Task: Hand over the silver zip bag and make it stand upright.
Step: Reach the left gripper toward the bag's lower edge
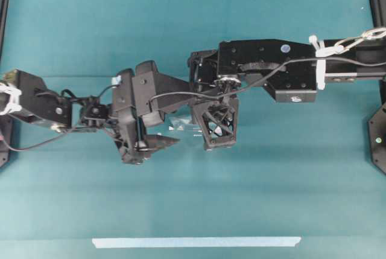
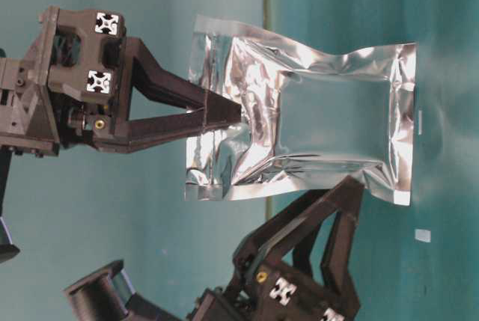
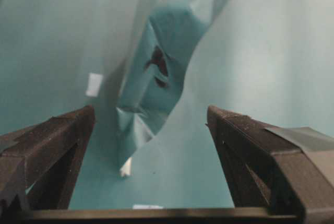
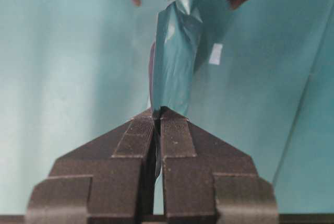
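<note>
Left gripper (image 1: pixel 158 127) sits left of centre over the teal surface (image 1: pixel 271 180), fingers (image 3: pixel 57 145) spread wide apart, nothing between them. In the left wrist view the silver zip bag (image 3: pixel 156 78) hangs just ahead of those open fingers. Bag (image 2: pixel 314 123) is up off the surface, edge-on from above, mid-surface between the two arms. Right gripper (image 4: pixel 158 113) comes in from the right edge, jaws pressed together on the bag's sealed edge. Long pale tape strip (image 1: pixel 196 242) lies along the near edge.
</note>
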Motion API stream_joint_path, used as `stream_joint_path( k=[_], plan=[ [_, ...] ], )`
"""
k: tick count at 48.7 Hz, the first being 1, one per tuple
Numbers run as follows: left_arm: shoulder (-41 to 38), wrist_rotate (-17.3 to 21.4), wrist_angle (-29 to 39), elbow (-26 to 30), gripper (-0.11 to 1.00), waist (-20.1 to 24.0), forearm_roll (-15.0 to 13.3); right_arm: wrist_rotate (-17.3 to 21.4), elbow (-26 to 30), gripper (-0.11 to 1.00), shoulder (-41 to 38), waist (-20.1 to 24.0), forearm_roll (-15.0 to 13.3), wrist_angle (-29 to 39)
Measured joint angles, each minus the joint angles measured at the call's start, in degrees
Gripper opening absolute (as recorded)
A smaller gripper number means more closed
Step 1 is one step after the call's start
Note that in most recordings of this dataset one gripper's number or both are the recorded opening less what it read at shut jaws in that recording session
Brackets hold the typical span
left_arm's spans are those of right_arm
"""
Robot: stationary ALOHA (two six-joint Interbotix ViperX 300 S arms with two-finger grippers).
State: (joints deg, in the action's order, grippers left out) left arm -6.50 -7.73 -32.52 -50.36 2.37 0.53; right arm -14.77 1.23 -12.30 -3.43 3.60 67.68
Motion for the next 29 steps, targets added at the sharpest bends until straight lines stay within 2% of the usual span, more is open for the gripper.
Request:
stream_joint_path(
  k=[18, 29],
  plan=[
    [-6.59, -0.26, -4.48, 5.01, 0.96, -0.09, 0.00, 0.00, 0.00, 0.01, 0.00, 0.00, 0.00, 0.09],
    [-8.70, -0.62, -4.92, 7.56, 0.94, -0.09, 0.00, 0.00, 0.00, 0.01, -0.09, 0.26, 0.00, 0.26]
  ],
)
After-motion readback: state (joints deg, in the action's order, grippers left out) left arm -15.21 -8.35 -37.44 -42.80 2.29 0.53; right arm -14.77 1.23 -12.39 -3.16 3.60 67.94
